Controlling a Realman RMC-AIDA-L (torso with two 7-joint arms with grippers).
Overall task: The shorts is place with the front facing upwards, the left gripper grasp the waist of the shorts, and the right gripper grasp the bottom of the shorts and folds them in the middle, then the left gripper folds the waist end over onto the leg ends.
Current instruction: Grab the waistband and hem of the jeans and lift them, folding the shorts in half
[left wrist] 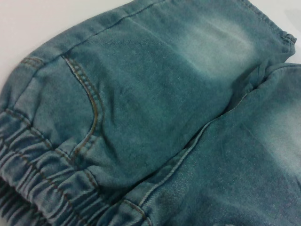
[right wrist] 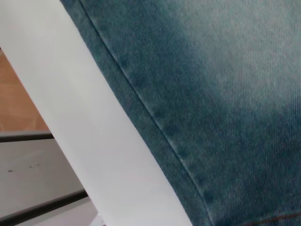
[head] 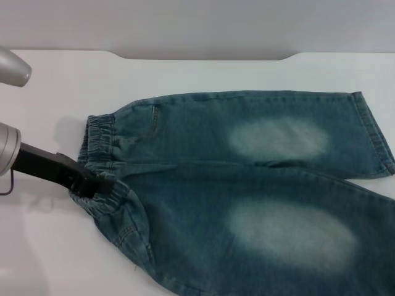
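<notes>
Over on the left of the head view, the left gripper (head: 99, 185) reaches in low from the table edge, its black fingers down on the waist (head: 102, 143), right at the near part of that ruffled elastic band. The fingertips are buried in the gathered denim, so I cannot tell whether they are clamped or apart. The band bunches up a little around them.

Moving rightward, the shorts (head: 247, 185) lie front side up on the white table (head: 55, 105), waist to the left, legs running off to the right. A curved pocket seam (left wrist: 87, 101) shows close up in the left wrist view, just beside the stitched elastic rows (left wrist: 33, 183). Each leg carries a pale faded patch: the far one (head: 278, 137) and the near one (head: 290, 231).

Farther right, the far leg ends in a flat stitched hem (head: 373, 132), lying flat on the table. The near leg runs out of the head view.

The right gripper itself is not seen anywhere; its wrist view shows only a denim seam (right wrist: 155, 122) near the table's edge (right wrist: 94, 141).
</notes>
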